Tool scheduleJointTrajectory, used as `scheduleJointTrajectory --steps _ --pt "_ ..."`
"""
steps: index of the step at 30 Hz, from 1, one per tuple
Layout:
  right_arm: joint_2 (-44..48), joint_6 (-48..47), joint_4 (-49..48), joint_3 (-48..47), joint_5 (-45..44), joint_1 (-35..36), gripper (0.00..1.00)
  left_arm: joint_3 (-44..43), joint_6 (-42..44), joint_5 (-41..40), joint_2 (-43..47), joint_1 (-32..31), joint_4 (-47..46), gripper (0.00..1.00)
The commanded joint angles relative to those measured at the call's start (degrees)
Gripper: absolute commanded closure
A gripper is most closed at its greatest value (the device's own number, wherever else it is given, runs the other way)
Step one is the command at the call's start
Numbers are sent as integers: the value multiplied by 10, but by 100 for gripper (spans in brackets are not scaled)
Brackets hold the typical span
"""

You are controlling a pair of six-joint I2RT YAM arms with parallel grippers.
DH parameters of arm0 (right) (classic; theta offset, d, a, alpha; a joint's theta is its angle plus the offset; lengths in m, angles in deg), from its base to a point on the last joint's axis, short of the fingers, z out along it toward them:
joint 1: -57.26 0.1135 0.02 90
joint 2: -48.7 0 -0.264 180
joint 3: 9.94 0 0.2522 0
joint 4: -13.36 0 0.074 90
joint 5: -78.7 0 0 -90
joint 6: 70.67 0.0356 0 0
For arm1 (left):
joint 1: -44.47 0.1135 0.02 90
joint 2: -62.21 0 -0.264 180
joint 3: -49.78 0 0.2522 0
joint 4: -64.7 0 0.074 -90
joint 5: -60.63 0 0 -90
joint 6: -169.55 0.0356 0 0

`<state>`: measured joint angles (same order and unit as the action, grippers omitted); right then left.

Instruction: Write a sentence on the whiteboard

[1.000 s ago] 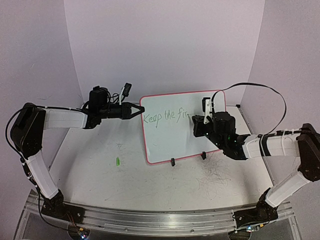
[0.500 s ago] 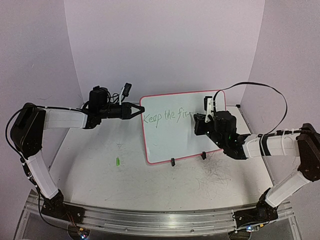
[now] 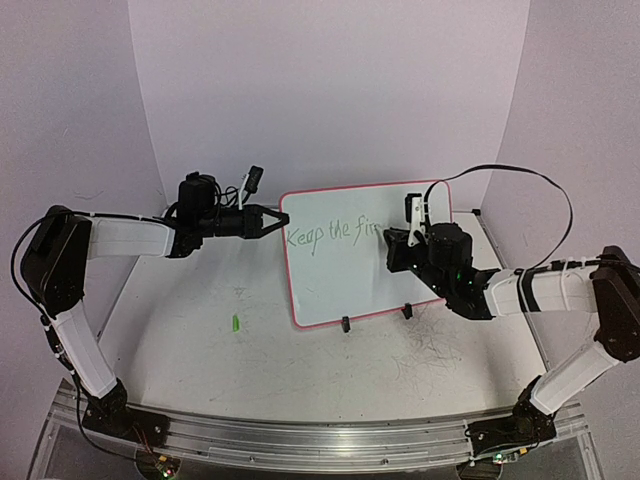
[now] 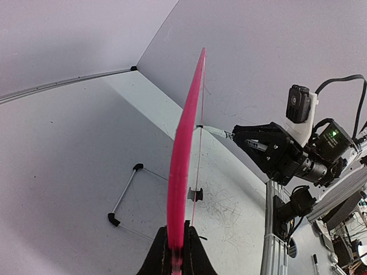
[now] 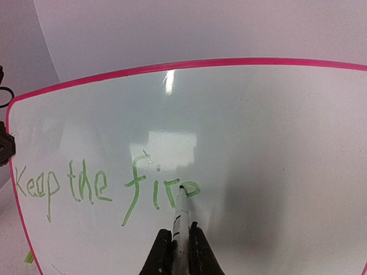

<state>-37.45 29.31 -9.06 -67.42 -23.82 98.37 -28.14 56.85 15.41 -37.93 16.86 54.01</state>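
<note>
The whiteboard (image 3: pixel 345 270) stands tilted on two black clip feet, white with a pink rim; it fills the right wrist view (image 5: pixel 275 132) and shows edge-on in the left wrist view (image 4: pixel 183 149). The sentence (image 3: pixel 330 234) in green reads "Keep the fir" plus the top loop of an "e" (image 5: pixel 103 186). My left gripper (image 3: pixel 275 221) is shut on the board's left rim (image 4: pixel 176 243). My right gripper (image 3: pixel 392 243) is shut on a white marker (image 5: pixel 181 220), its tip touching the board at the partial "e".
A green marker cap (image 3: pixel 235 323) lies on the table left of the board. A thin wire stand with black ends (image 4: pixel 123 197) lies behind the board. Old scribble marks (image 3: pixel 435 350) cover the table at front right. Walls close the back and sides.
The right gripper with the marker has shifted slightly up and right along the line, adding the loop of the "e" after "fir". The left arm and board have not moved.
</note>
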Motion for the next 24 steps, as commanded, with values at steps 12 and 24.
scheduleJointTrajectory --steps 12,24 --pt "15 19 28 24 -32 -3 100 -20 20 -6 23 -7 2 100" --pt "161 -46 -22 63 18 -5 100 -21 24 -9 22 -7 4 100"
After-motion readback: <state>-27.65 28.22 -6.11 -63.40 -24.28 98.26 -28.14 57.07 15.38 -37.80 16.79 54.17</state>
